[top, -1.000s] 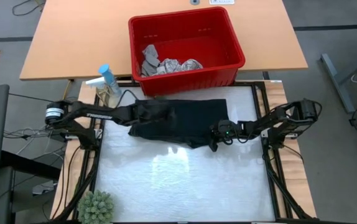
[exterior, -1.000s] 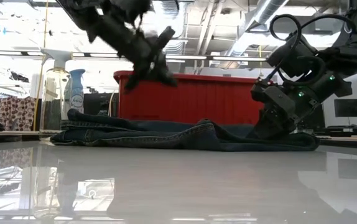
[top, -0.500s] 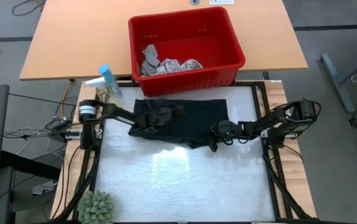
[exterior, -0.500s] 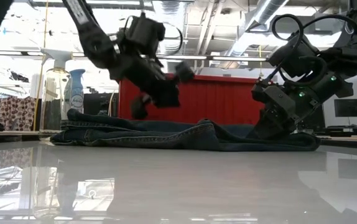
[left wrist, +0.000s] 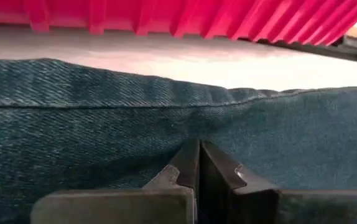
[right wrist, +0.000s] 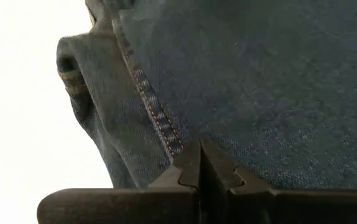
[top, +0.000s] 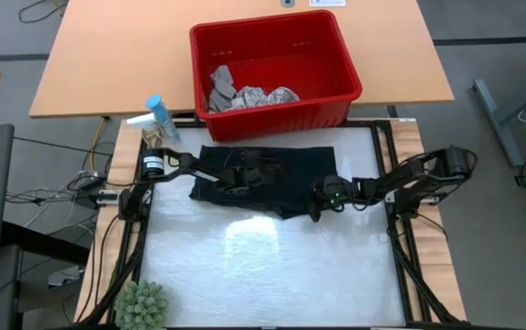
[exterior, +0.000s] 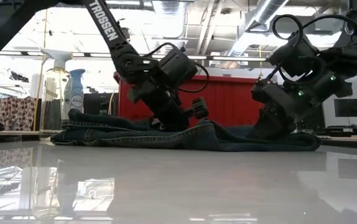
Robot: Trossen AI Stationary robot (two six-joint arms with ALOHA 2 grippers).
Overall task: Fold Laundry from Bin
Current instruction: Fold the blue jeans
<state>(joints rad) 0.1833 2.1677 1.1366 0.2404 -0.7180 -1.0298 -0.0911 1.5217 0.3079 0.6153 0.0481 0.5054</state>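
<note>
**Both grippers low on the folded trousers**

The left gripper [top: 261, 171] reaches in from the table's left, fingers pressed together, over the trousers [top: 286, 174]. The right gripper [top: 316, 203], fingers also together, presses on their front edge. The dark denim trousers lie folded, long axis left-right, just before the red bin [top: 332, 101].

Trousers [top: 263, 179] lie on the table [top: 272, 266] before the bin [top: 274, 69]; cloths [top: 245, 94] inside it.
</note>
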